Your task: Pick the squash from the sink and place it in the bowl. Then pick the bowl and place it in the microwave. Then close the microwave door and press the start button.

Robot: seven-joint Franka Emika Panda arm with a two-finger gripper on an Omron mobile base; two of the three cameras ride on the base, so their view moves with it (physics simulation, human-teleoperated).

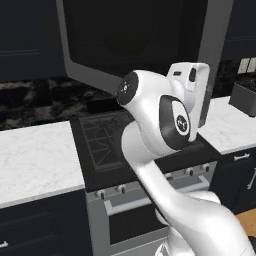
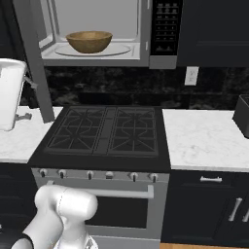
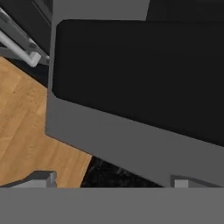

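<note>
With the round light-brown wooden bowl [image 2: 89, 42] already inside the steel-framed microwave [image 2: 146, 58], we hold close behind its open dark glass door [image 3: 140, 70], likely to push it shut; whether our fingers are clenched we cannot tell.

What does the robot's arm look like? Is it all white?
Mostly white. The arm is made of smooth, rounded, glossy white tubes, with round black caps on its joints, each with a tiny light mark. The hand is a white boxy block with a small dark slot. No loose cables show.
</note>
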